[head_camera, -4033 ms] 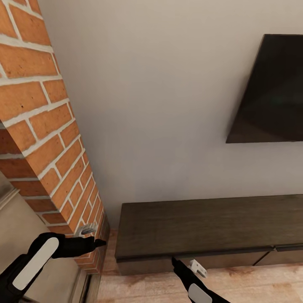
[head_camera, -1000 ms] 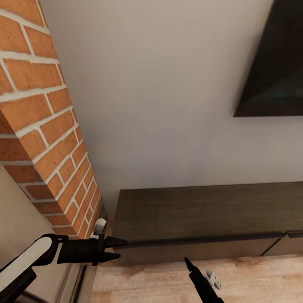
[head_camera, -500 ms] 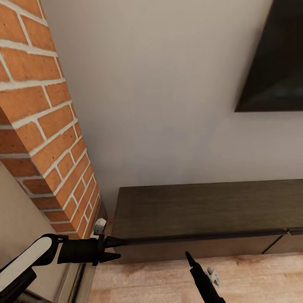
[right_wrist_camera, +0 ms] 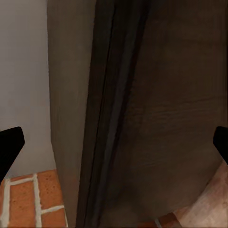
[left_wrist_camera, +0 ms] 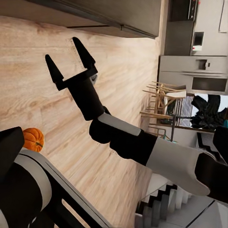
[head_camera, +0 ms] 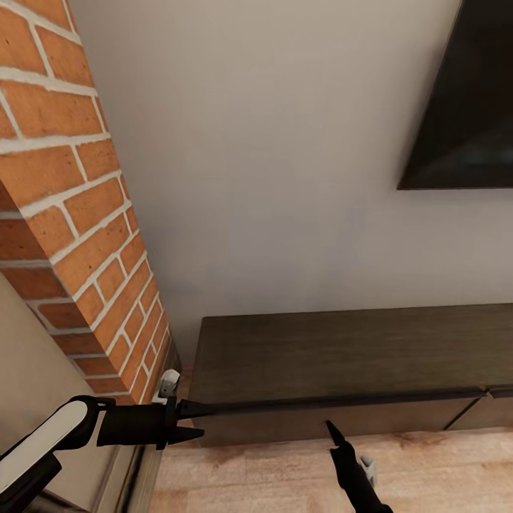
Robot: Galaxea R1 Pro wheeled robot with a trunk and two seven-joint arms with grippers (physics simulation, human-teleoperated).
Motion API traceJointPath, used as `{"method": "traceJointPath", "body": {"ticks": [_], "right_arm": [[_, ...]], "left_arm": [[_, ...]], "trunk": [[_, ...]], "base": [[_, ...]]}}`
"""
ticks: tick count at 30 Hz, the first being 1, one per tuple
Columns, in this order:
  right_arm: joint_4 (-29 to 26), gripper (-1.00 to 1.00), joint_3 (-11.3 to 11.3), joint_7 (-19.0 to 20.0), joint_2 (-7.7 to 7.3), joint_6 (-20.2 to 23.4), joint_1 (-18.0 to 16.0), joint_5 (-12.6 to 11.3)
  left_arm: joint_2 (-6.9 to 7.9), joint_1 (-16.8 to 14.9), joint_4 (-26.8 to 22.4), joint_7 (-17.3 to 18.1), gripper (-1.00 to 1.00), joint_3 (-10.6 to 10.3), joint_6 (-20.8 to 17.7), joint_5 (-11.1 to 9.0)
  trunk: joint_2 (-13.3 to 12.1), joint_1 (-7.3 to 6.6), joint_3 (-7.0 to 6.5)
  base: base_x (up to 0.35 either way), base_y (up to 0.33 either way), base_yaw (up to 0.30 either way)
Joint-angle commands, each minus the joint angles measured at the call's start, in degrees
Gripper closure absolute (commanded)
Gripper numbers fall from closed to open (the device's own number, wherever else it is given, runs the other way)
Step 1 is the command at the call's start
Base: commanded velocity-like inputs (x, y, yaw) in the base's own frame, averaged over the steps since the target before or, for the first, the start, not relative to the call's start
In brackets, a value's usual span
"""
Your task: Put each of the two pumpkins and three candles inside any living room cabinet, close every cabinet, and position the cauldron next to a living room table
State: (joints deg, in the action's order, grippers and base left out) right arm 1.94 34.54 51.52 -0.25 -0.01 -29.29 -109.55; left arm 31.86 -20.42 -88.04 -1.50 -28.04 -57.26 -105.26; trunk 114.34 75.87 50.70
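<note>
left gripper (head_camera: 191, 420) released, tips at cabinet (head_camera: 342, 349) drawer-front corner, 8 o'clock | right gripper (left_wrist_camera: 70, 56) released, backed off toward 6 | pumpkin (left_wrist_camera: 33, 139) on floor | drawer shut, opening pending

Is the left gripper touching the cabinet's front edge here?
Cannot tell. In the head view the left gripper has its upper fingertip meeting the cabinet at the corner groove under the top, but overlap from this angle doesn't prove contact.

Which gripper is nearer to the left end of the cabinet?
Left. The left gripper is at the cabinet's left front corner; the right gripper hangs before the drawer front, farther right.
</note>
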Motion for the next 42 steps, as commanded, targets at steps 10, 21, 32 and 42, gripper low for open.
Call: {"method": "traceJointPath", "body": {"ticks": [10,21,32,42], "right_arm": [[0.1,-1.0,-0.4,0.2,-0.12,-0.9,-0.1,-0.6],[-1.2,-1.0,-0.4,3.1,-0.88,-4.2,-0.1,-0.6],[-5.4,-1.0,-0.4,4.0,-1.16,-4.5,-0.1,-0.6],[-5.5,-1.0,-0.5,3.6,-1.23,-4.9,-0.1,-0.6]], "left_arm": [[0.05,-0.1,0.0,-0.1,-1.0,-0.1,0.0,-0.3],[-0.04,-0.1,0.0,-0.1,-1.0,-0.2,0.0,-0.3],[-0.19,-0.1,0.0,-0.2,-1.0,-0.2,0.0,-0.3],[-0.22,-0.1,0.0,-0.2,-1.0,-0.2,0.0,-0.2]], "trunk": [[0.0,-0.01,0.05],[3.6,1.97,1.66],[5.6,3.07,2.56],[6.8,3.73,3.1]], "base": [[0.0,0.0,0.0],[0.0,0.0,0.0],[0.0,0.0,0.0],[0.0,0.0,0.0]]}}
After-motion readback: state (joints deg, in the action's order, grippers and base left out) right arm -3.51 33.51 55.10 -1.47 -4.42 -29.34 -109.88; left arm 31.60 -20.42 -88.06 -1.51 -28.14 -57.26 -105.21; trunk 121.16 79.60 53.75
